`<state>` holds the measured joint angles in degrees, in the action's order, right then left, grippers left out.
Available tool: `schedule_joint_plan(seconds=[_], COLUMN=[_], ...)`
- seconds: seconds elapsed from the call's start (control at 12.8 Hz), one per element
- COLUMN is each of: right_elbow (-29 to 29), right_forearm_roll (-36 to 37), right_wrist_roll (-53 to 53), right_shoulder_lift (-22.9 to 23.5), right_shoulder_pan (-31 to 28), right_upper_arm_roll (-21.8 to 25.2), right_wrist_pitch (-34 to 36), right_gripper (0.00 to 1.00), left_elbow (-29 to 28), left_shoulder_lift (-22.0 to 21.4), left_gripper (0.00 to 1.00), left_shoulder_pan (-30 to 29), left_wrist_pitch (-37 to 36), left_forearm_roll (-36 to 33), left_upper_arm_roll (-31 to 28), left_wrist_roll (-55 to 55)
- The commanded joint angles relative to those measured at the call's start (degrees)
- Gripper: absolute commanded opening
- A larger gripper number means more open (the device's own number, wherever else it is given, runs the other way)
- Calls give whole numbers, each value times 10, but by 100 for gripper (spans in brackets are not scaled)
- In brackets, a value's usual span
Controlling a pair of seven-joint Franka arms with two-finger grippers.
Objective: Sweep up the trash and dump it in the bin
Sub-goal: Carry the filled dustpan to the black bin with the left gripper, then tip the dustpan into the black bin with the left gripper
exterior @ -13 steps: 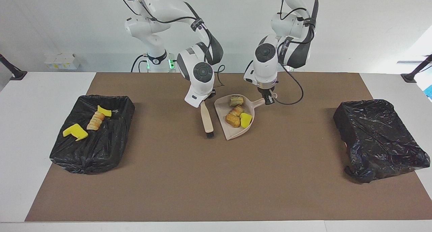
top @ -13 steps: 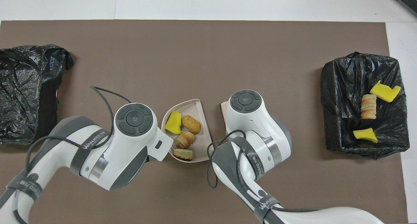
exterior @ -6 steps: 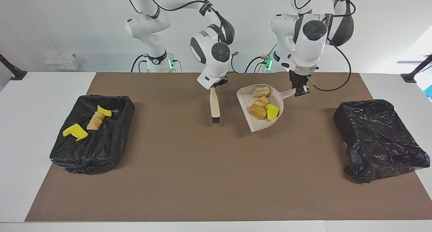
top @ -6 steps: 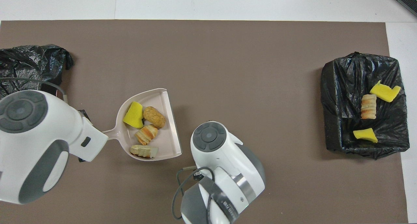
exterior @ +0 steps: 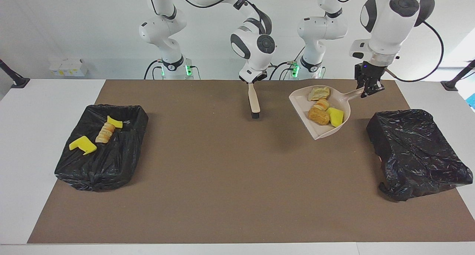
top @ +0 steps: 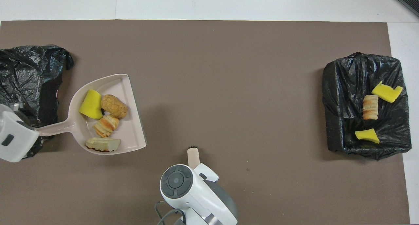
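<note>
Reading across the facing view: a black-lined bin at the right arm's end holds three scraps; the right gripper, fingers clamped on a brush, hangs over the mat; the left gripper, clamped on a dustpan handle, carries four scraps beside the second bin.

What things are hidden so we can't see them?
- Right gripper: overhead view, its own wrist covers it and most of the brush.
- Left gripper: overhead view, covered by its wrist at the picture's edge.
- Empty-looking bin: overhead view, cut off by the edge.
</note>
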<state>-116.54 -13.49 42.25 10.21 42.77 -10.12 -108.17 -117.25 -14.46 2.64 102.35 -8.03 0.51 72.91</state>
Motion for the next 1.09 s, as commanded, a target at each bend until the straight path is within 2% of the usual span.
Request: schedule_joint_plan(seconds=[0.0, 0.16, 0.23, 0.31, 0.39, 0.62, 0.7, 0.86, 1.01], right_elbow=[-32, -38, -34, -28, -12, 47, 57, 95, 164], right_forearm_roll=[-25, -29, -35, -33, -31, -19, 7, 34, 57], right_wrist_roll=[1, 5, 7, 12, 11, -1, -28, -99, -207], right_shoulder_lift=[-11, -8, -6, -2, 2, 13, 11, 7, 6], right_shoulder_pan=[5, 9, 5, 2, 0, -42, -70, -126, -204], right_upper_arm_roll=[2, 2, 2, 3, 5, 7, 6, 9, 7], right_wrist_pitch=[-38, -49, -46, -40, -35, 13, 16, 51, 128], right_gripper=[0, 0, 6, 63, 100, 100, 100, 100, 100], left_elbow=[16, 19, 19, 19, 26, 76, 80, 101, 159], left_shoulder_lift=[6, 8, 13, 15, 28, 90, 102, 137, 181], left_gripper=[0, 0, 0, 0, 0, 0, 0, 0, 0], left_shoulder_pan=[-49, -90, -108, -125, -141, -199, -214, -248, -284], left_wrist_pitch=[2, 30, 48, 60, 71, 88, 108, 144, 150], left_forearm_roll=[-6, -7, -7, -7, -7, -8, -12, -57, -71], left_upper_arm_roll=[5, 5, 5, 5, 5, 5, 5, 5, 5], left_wrist_roll=[15, 16, 21, 37, 63, 121, 133, 171, 233])
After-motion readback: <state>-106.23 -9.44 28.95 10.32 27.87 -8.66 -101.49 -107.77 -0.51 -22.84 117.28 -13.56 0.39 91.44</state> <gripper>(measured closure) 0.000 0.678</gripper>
